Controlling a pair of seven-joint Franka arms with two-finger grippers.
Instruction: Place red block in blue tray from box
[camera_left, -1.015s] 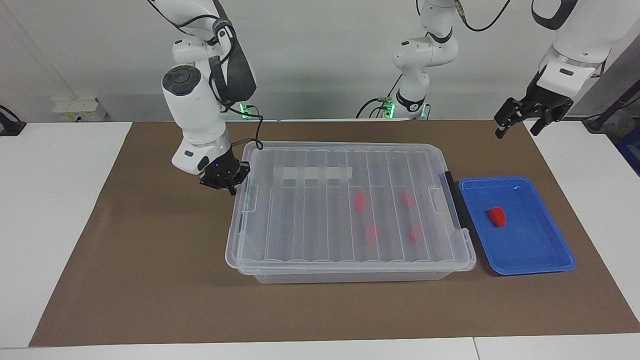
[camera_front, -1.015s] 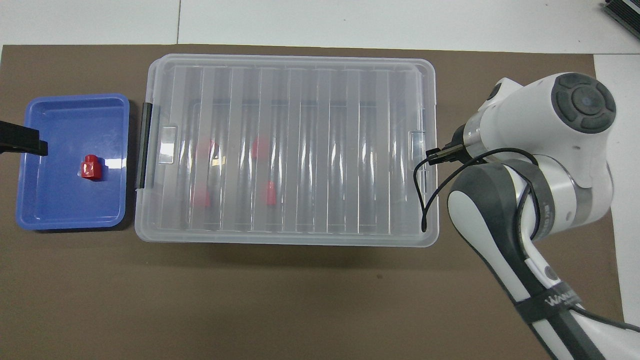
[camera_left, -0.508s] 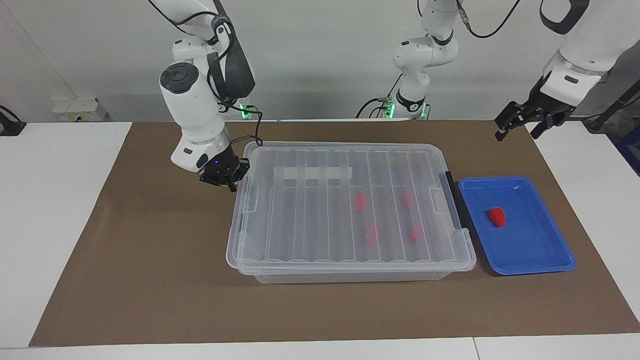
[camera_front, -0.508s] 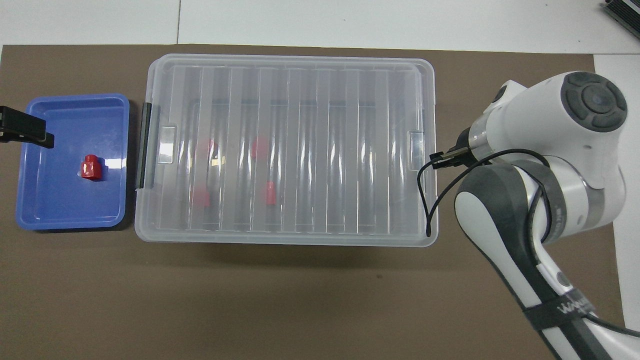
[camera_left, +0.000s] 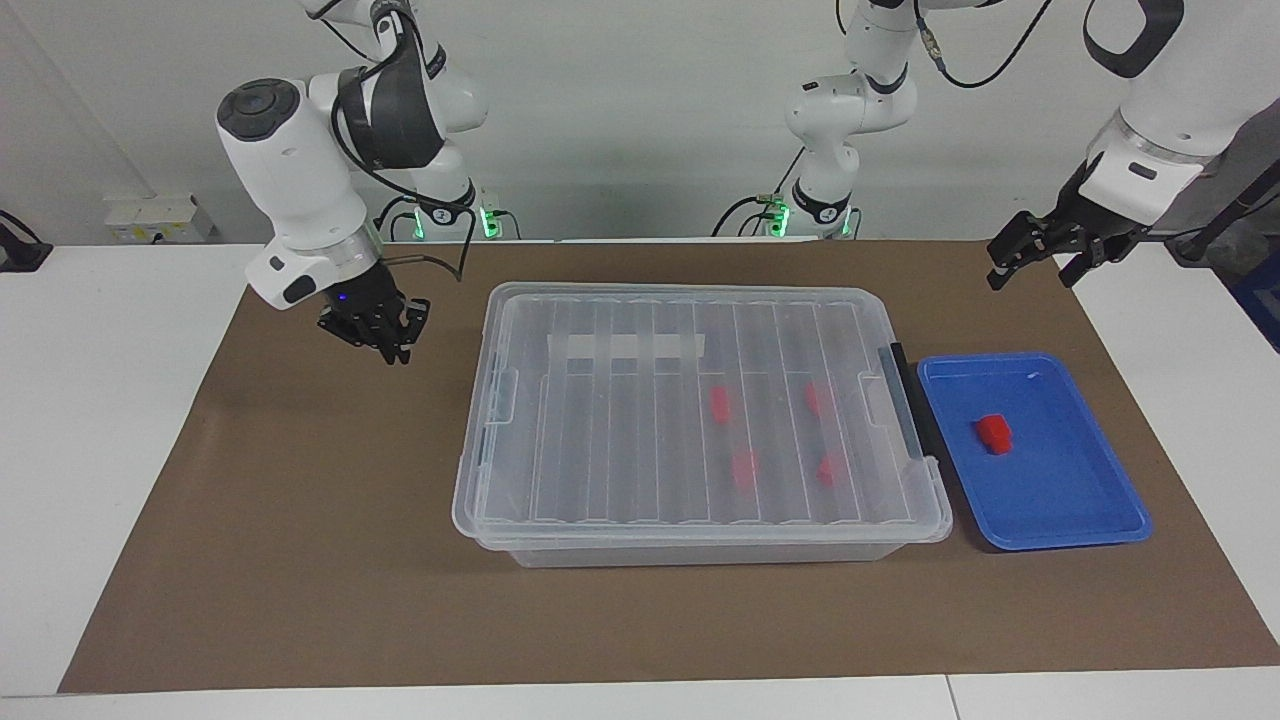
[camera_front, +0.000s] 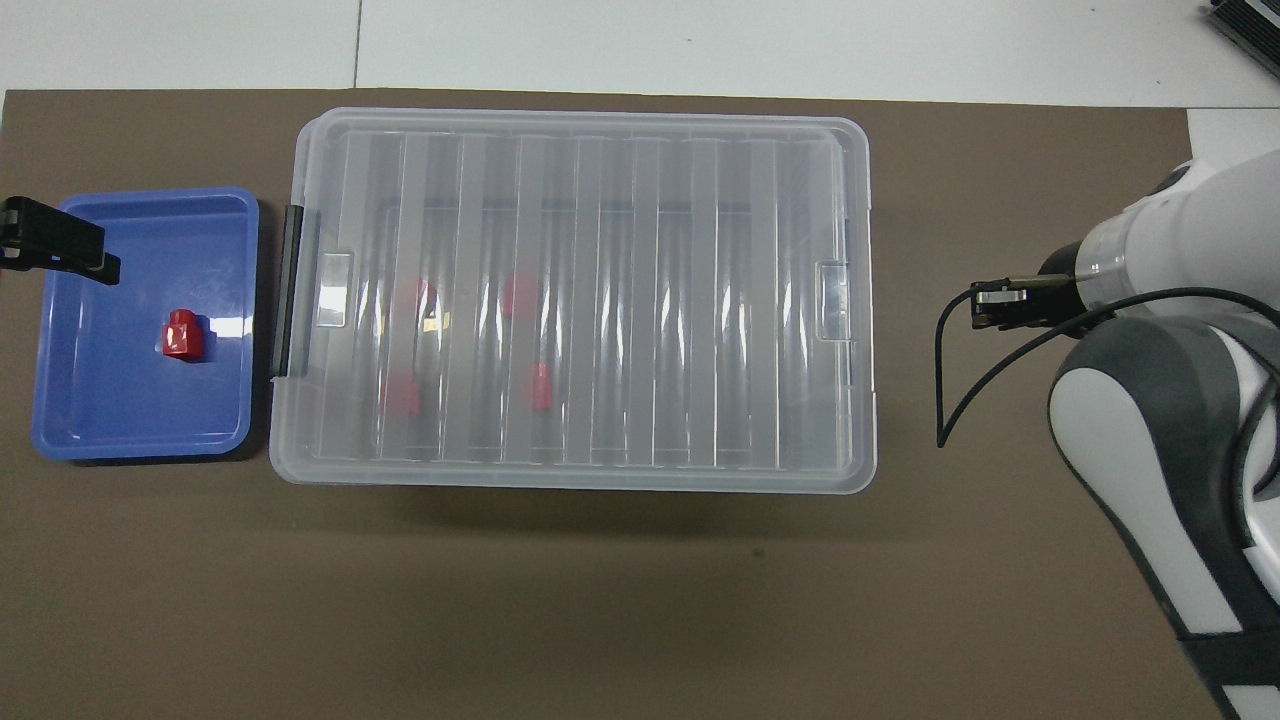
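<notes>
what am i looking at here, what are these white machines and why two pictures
These are two white robot arms at a table, each ending in a two-finger gripper. Both pictures show the same moment: one camera faces the robots from across the table, the other looks down from above their own end, so the sides are swapped.

On the brown mat stands a large clear box with its lid on; four red blocks show through it. Beside it, toward the left arm's end, lies a blue tray with one red block in it.

The right gripper hangs over the mat by the box's other end, holding nothing. The left gripper waits, open and empty, over the mat's edge near the tray.
</notes>
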